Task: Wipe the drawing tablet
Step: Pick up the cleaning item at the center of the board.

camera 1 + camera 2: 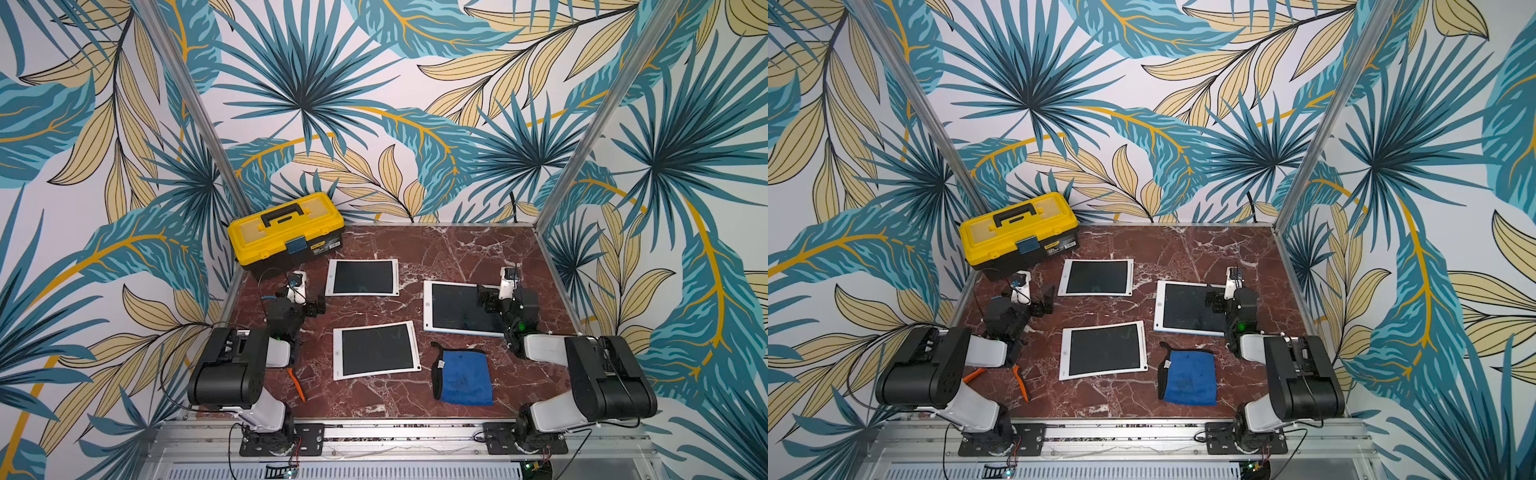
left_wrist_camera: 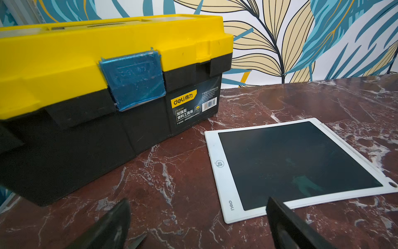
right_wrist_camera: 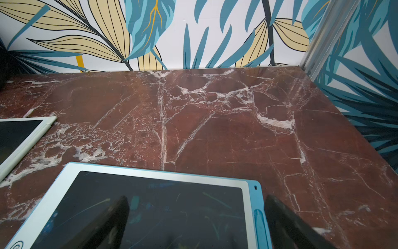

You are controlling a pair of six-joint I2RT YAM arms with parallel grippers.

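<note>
Three drawing tablets with dark screens lie flat on the marble table (image 1: 415, 249): a far one (image 1: 362, 277), a right one (image 1: 457, 308) with a blue edge, and a near one (image 1: 376, 350). A blue cloth (image 1: 464, 376) with a black border lies near the front, right of the near tablet. My left gripper (image 1: 316, 305) stands open beside the far tablet's (image 2: 290, 163) left corner, empty (image 2: 198, 202). My right gripper (image 1: 488, 299) hangs open over the right tablet's (image 3: 172, 215) right end, holding nothing (image 3: 196, 199). Faint scribbles show on that screen.
A yellow and black toolbox (image 1: 286, 232) stands shut at the back left corner, close to my left gripper. An orange-handled tool (image 1: 297, 384) lies by the left arm's base. Patterned walls close in the table on three sides.
</note>
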